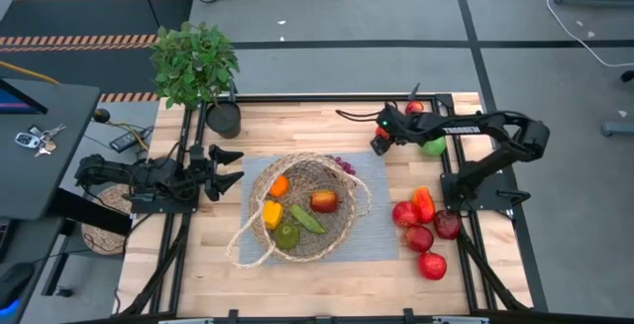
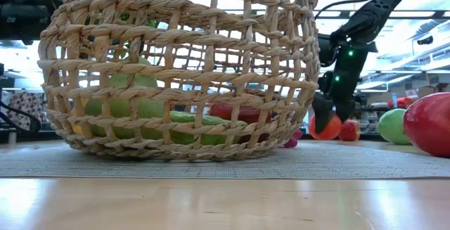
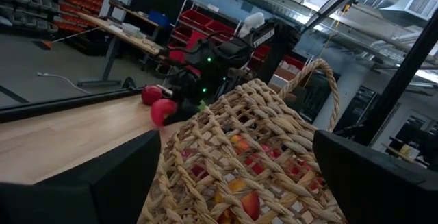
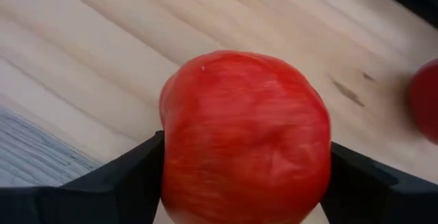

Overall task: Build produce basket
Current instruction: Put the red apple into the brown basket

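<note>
The wicker basket (image 1: 302,210) lies on a grey mat (image 1: 381,235) at the table's middle, its handle (image 1: 248,250) toward the near left. In it lie an orange (image 1: 279,185), a yellow pepper (image 1: 271,213), green pieces (image 1: 289,235) and a red apple (image 1: 324,201). My right gripper (image 1: 379,144) is closing on a red apple (image 4: 246,138) low over the wood, beyond the mat's far right corner. My left gripper (image 1: 236,165) is open and empty, just left of the basket (image 3: 260,155). My right gripper has the red apple's two opposite sides (image 4: 171,148) between its two fingers (image 4: 130,176). The fingers come from above, pointing down, as the low view (image 2: 325,126) shows.
A green apple (image 1: 434,147) and a red apple (image 1: 414,107) lie at the far right. Several red fruits and a pepper (image 1: 424,203) lie at the right (image 1: 419,238). Purple grapes (image 1: 344,164) lie by the basket's far rim. A potted plant (image 1: 195,61) stands far left.
</note>
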Controlling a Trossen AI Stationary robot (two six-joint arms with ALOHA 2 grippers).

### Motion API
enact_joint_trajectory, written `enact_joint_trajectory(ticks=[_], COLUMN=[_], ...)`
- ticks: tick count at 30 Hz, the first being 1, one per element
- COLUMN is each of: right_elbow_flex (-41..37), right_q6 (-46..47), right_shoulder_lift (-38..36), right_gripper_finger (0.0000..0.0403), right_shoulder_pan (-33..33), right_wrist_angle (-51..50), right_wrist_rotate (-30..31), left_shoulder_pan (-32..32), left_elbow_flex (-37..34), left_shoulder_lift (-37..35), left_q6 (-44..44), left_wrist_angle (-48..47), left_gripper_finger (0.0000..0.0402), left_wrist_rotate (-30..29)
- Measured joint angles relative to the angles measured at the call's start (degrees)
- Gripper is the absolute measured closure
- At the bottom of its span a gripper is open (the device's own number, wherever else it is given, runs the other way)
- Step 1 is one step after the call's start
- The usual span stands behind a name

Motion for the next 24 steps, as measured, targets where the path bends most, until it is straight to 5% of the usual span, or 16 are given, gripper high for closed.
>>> enact_joint_trajectory(ticks=[11, 24], right_elbow_flex=[9.39, 12.83], right_q6=[2.22, -9.32], right_shoulder_lift=[-12.35, -20.83], right_gripper_finger=[0.0083, 0.0083], right_shoulder_pan=[6.29, 27.6], right_wrist_angle=[2.43, 45.31], right_wrist_rotate=[-7.49, -11.77], left_shoulder_pan=[0.0, 0.0], left_elbow_flex=[0.0, 0.0], left_shoulder_lift=[0.0, 0.0], left_q6=[0.0, 0.01], left_wrist_angle=[0.01, -0.01], left_gripper_finger=[0.0012, 0.0012], left_wrist_rotate=[0.01, 0.01])
